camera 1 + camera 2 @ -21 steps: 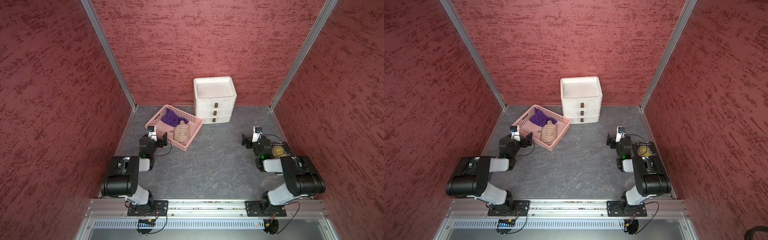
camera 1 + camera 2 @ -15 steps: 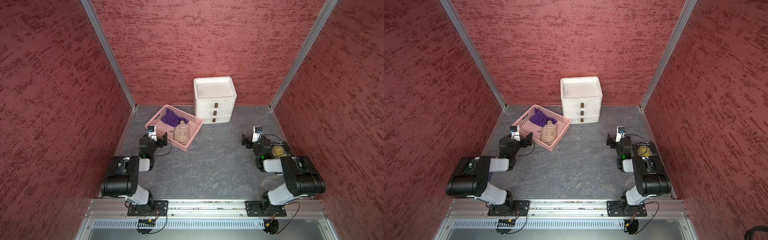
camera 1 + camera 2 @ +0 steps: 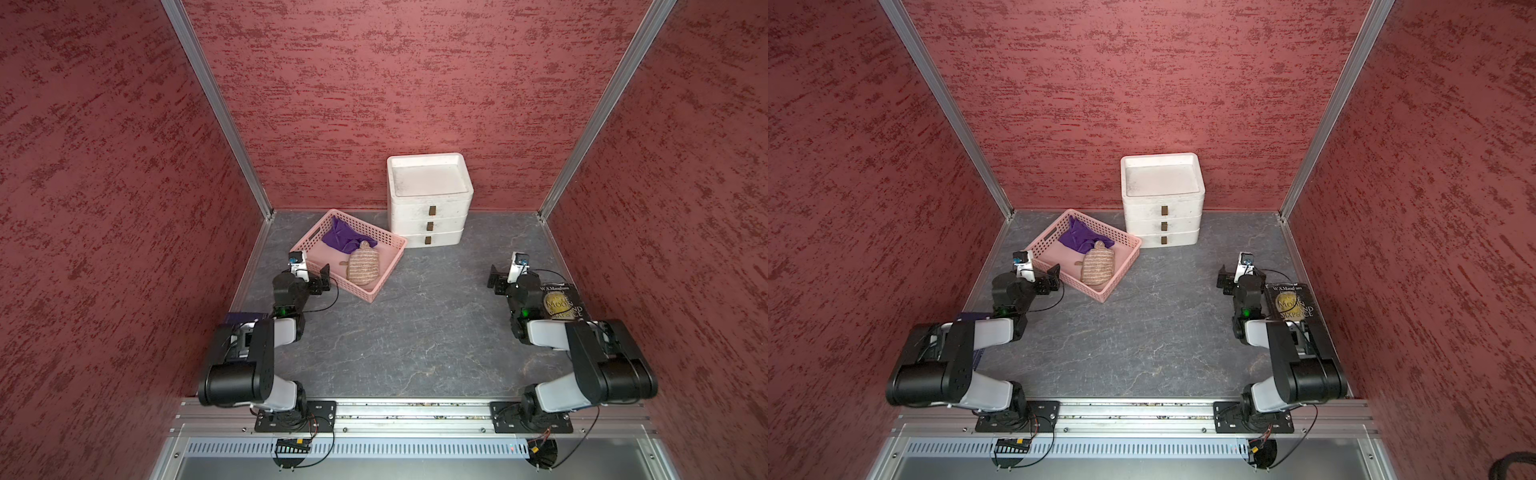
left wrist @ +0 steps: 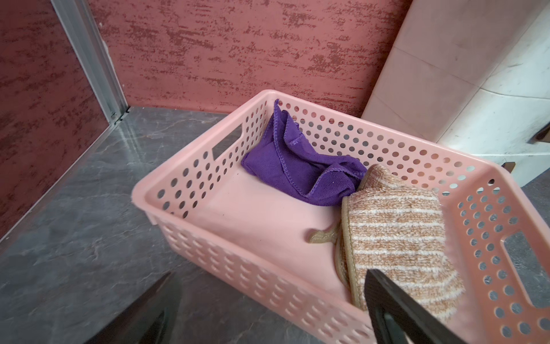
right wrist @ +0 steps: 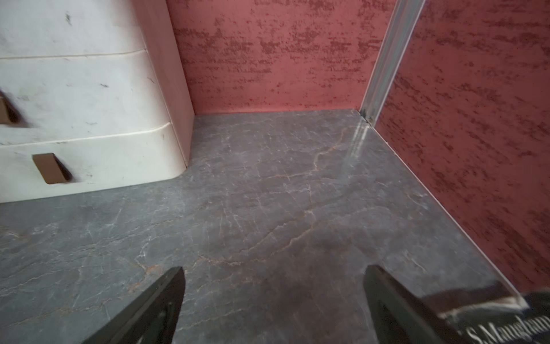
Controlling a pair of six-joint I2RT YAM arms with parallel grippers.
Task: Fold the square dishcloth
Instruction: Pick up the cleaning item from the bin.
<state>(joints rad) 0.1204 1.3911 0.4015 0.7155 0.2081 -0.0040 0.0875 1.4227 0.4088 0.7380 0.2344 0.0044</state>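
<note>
Two bunched cloths lie in the pink basket (image 3: 361, 293) (image 4: 226, 247): a purple one (image 3: 345, 241) (image 4: 294, 169) and a tan striped one (image 3: 363, 268) (image 4: 395, 238) with a loop. Bunched as they are, I cannot tell which is the square dishcloth. My left gripper (image 3: 326, 280) (image 4: 270, 272) is open just outside the basket's near wall, holding nothing; one finger overlaps the tan cloth only in the wrist view. Over bare table at the right, my right gripper (image 3: 494, 279) (image 5: 275, 268) is open and empty.
A white three-drawer unit (image 3: 428, 199) (image 5: 89, 119) stands against the back wall, right of the basket. A dark book (image 3: 561, 303) (image 5: 506, 324) lies beside the right arm. Something purple-blue (image 3: 241, 318) shows under the left arm. Red walls close three sides.
</note>
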